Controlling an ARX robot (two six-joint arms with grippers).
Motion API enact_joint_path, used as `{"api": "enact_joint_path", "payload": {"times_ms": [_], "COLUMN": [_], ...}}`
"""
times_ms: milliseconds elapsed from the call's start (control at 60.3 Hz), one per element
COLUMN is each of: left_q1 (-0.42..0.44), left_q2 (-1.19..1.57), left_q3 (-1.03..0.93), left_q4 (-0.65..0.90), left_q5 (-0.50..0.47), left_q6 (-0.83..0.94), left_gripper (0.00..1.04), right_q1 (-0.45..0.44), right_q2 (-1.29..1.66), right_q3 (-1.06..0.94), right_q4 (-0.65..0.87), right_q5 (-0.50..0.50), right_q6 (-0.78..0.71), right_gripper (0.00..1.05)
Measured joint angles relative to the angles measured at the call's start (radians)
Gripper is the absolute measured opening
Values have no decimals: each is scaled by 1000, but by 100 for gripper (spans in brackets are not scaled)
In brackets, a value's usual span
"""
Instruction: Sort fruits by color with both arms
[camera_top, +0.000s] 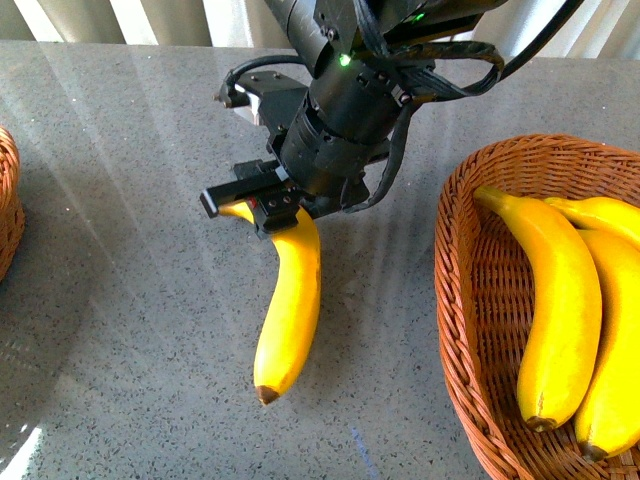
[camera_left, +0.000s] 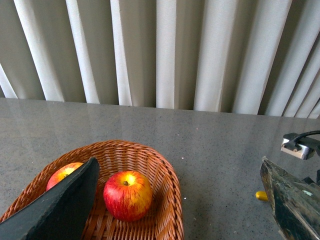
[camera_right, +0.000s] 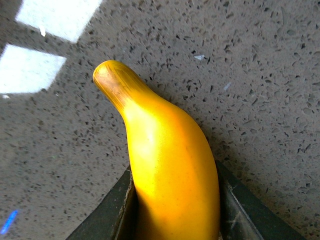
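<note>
Clearly the right gripper (camera_top: 262, 205) had its jaws pinched on the loose banana (camera_top: 290, 300), one grey-black finger flat against each flank near the stem end, as the right wrist view shows. That hold left the long curved body running out ahead of the gripper, its brown tip resting on or just above the speckled grey tabletop (camera_top: 120, 300); which, I could not tell. Gripping by the thicker upper part seemed sensible, since the smooth, waxy skin tapers toward the tip and could slip there.

To the gripper's right stood a woven wicker basket (camera_top: 460, 330) with at least two more yellow bananas (camera_top: 560, 310) lying side by side, so this one likely belonged there too.

The left gripper (camera_left: 180, 210) hung spread wide and empty, one dark finger over the edge of a second wicker basket (camera_left: 165, 180). Inside it, below and beside that finger, sat a glossy red apple streaked with yellow (camera_left: 127, 195) and another apple (camera_left: 62, 175) partly hidden behind the finger. Both baskets had coarse, ribbed weave; the tabletop was polished and reflective.
</note>
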Motion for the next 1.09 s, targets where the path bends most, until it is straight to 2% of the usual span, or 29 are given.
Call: {"api": "enact_joint_path", "payload": {"times_ms": [265, 431, 646, 928, 994, 1094], "left_q1": [0, 0, 0, 0, 0, 0], "left_q2": [0, 0, 0, 0, 0, 0], "left_q3": [0, 0, 0, 0, 0, 0], "left_q4": [0, 0, 0, 0, 0, 0], "left_q5": [0, 0, 0, 0, 0, 0], "left_q6": [0, 0, 0, 0, 0, 0], "left_gripper": [96, 96, 96, 96, 96, 96], "right_q1": [-53, -175, -359, -595, -627, -625], "right_q2": [-215, -438, -541, -625, -627, -623], "right_q3": [-106, -285, -496, -601, -620, -646], "right_q4": [89, 135, 117, 84, 83, 93], "right_q5": [-90, -111, -133, -173, -174, -188], "right_q6": [77, 64, -23, -151, -183, -194], "right_gripper": [33, 33, 33, 33, 33, 33]}}
